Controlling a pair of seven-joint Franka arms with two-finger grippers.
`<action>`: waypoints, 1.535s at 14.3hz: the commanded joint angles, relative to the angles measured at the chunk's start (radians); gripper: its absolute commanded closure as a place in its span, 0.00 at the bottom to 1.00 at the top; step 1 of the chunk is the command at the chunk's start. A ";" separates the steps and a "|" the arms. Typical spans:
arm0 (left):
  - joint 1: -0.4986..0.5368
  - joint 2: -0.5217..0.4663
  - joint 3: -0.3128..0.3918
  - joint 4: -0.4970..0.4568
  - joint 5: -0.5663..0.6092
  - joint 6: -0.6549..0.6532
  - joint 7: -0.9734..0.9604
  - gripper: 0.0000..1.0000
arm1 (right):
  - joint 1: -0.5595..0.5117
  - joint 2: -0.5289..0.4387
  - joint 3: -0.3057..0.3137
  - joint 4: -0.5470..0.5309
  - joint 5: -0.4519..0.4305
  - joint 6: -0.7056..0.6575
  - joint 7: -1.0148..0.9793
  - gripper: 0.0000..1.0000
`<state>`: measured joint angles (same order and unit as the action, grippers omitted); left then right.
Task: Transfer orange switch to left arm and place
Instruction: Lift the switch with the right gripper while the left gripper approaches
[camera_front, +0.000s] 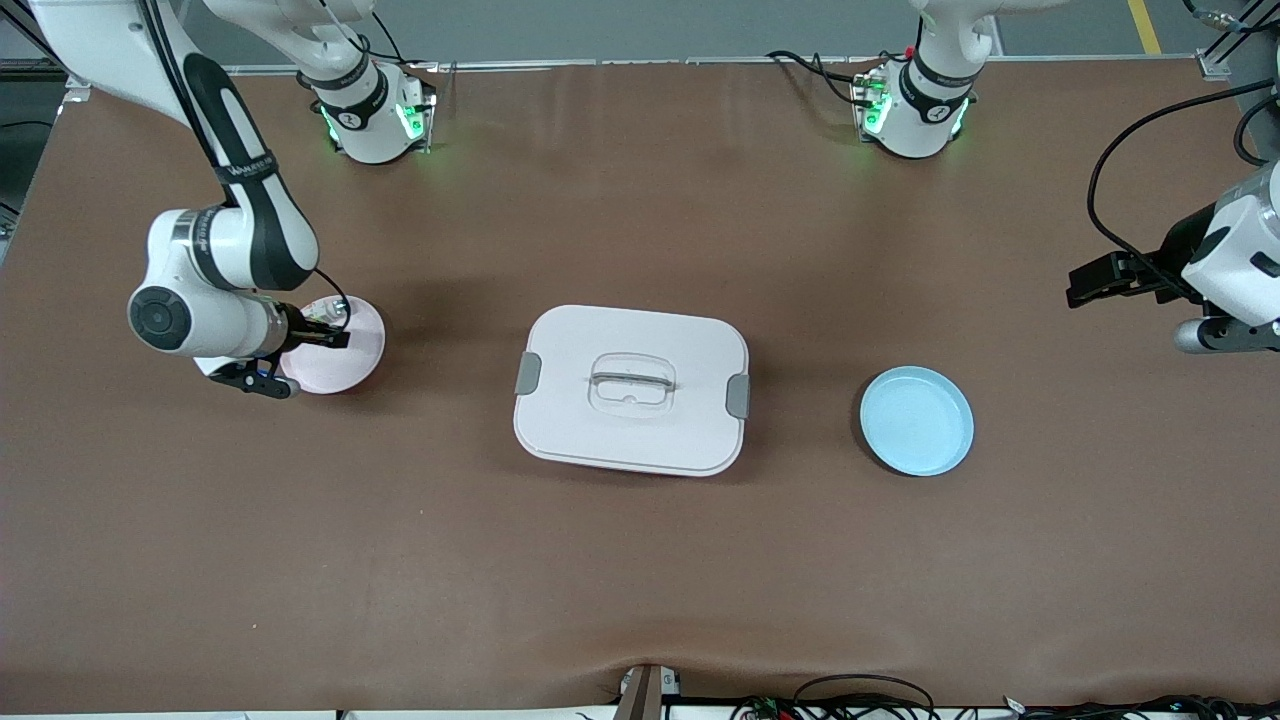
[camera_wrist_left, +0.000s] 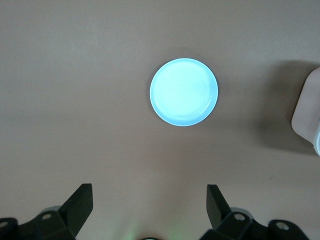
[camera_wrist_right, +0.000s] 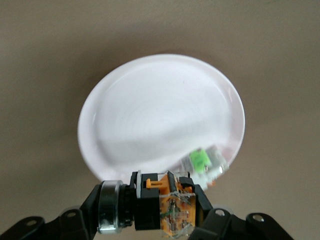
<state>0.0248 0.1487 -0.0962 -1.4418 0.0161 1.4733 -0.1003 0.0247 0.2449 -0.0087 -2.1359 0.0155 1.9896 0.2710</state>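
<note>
The front camera looked down from high across the counter (camera_front: 640, 560), box (camera_front: 631, 404) central. The left wrist camera faced down on the blue plate (camera_wrist_left: 184, 92) — box edge shared; the right wrist — close over the pink plate (camera_wrist_right: 150, 110).

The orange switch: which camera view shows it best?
The right wrist view: the orange switch fills the foreground, clamped in the right gripper above the pink plate. In the front view the arm mostly hides it. The left wrist view does not show it.

right pincer (camera_wrist_right: 160, 207) clamped (low), left pincer (camera_wrist_left: 150, 207) spread
</note>
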 joint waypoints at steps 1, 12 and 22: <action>-0.003 0.006 0.000 0.014 -0.008 0.001 0.010 0.00 | 0.024 -0.027 0.000 0.114 0.070 -0.191 0.020 0.84; -0.022 -0.015 -0.046 0.011 -0.272 0.015 -0.016 0.00 | 0.061 -0.032 0.009 0.320 0.562 -0.511 0.354 0.86; -0.023 -0.014 -0.333 -0.090 -0.464 0.329 -0.163 0.00 | 0.228 -0.027 0.009 0.407 0.802 -0.424 0.735 0.86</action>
<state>-0.0052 0.1452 -0.3883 -1.4813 -0.3892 1.7212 -0.2342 0.1950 0.2113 0.0060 -1.7825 0.7899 1.5436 0.9001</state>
